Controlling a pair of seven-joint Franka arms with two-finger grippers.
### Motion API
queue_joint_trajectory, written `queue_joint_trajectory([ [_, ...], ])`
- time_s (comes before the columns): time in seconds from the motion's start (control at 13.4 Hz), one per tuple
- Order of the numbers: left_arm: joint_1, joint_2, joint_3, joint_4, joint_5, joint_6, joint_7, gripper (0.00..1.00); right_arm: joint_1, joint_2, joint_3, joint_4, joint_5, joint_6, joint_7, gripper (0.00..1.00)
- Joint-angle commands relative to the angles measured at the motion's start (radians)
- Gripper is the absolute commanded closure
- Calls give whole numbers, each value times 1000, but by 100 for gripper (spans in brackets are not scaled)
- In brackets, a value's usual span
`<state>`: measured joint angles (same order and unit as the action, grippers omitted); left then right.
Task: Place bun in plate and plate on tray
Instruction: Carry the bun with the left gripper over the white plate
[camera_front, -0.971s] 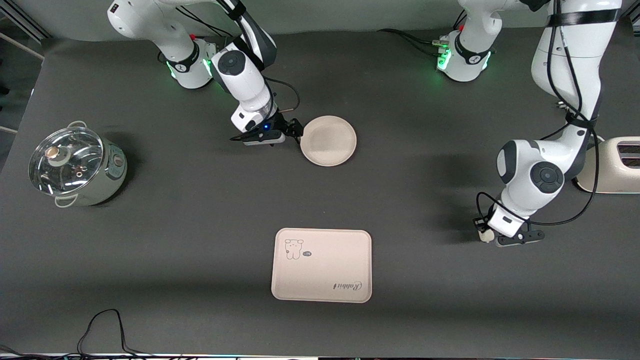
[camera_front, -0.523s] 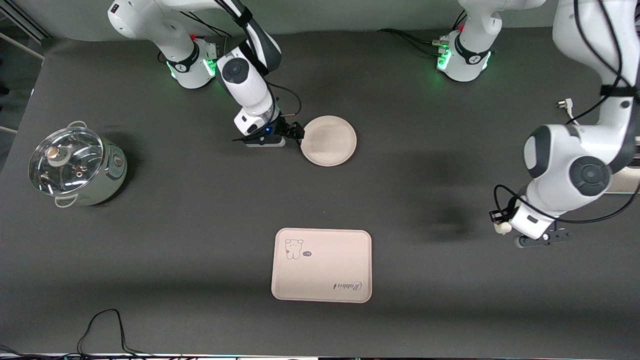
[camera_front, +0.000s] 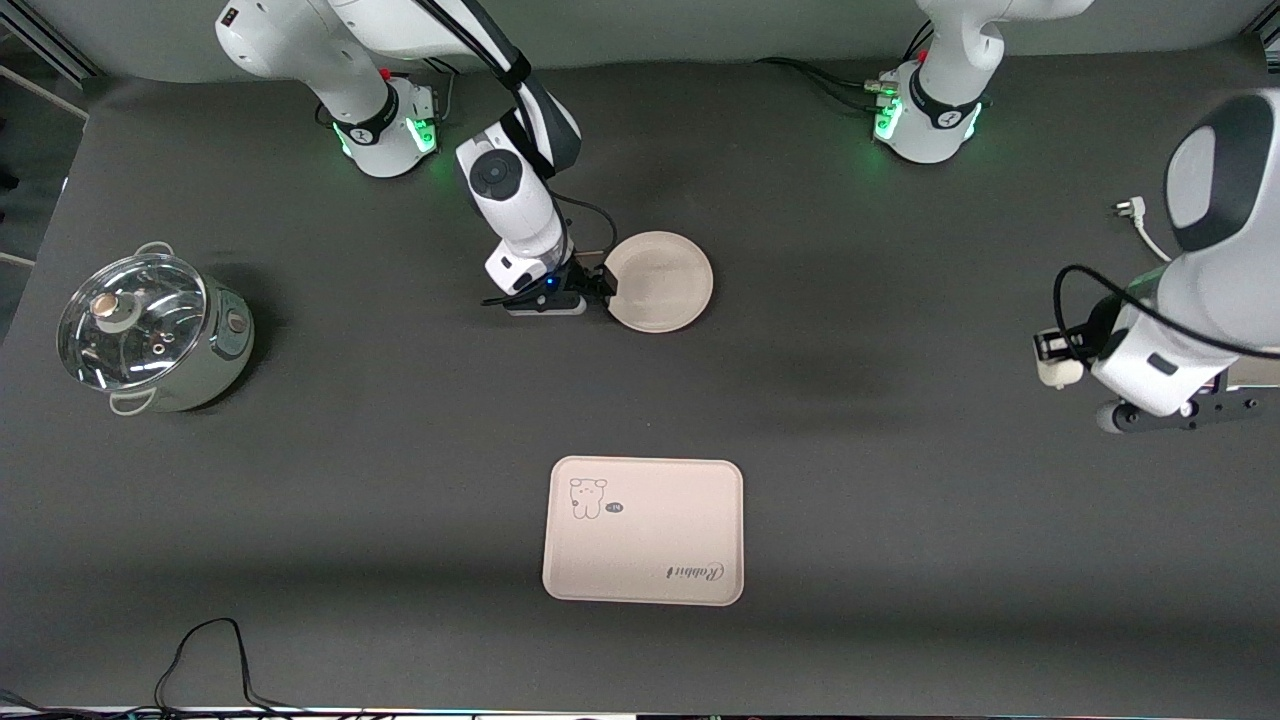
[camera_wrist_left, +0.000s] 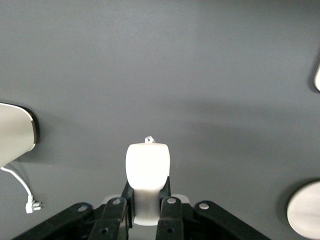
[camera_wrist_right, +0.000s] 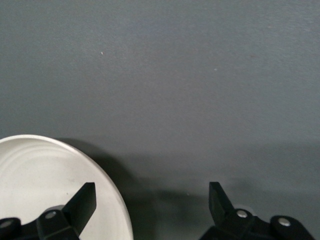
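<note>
Left gripper (camera_wrist_left: 146, 200) is clamped on the bun (camera_wrist_left: 147, 167) and has risen over the past second, carrying it off the table at the left arm's end; the carry to the plate (camera_front: 659, 281) has begun. Right gripper (camera_wrist_right: 151, 200) has crept onto the plate's rim, fingers wide apart, one over the plate, one outside. Nearer the camera, the tray (camera_front: 644, 531) lies bare.

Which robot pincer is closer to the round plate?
The right one. The right pincer is open at the plate's rim, one finger over it. The left pincer is up toward the left arm's end of the table, holding the bun.
</note>
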<state>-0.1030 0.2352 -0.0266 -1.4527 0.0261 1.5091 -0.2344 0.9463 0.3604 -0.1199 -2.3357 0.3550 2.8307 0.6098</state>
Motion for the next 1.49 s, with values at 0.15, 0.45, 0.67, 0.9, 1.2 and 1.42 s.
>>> queue_joint_trajectory([
  [0.15,-20,21,-162,21,-64,-7,-280,78,5,-1,-12,134,80,-217,-81,0],
  [0.45,-91,58,-292,2,-63,84,-595,78,5,8,-12,156,82,-218,-79,0],
  [0.67,-211,61,-292,-92,-60,187,-751,77,5,8,-12,161,82,-220,-81,0],
  [0.9,-299,61,-292,-228,-58,319,-848,77,5,11,-12,161,82,-220,-81,0],
  [1.2,-354,62,-294,-423,-64,544,-913,77,11,23,-10,167,82,-217,-78,0],
  [1.42,-418,111,-299,-460,-64,657,-1028,77,12,26,-9,165,82,-215,-78,0],
])
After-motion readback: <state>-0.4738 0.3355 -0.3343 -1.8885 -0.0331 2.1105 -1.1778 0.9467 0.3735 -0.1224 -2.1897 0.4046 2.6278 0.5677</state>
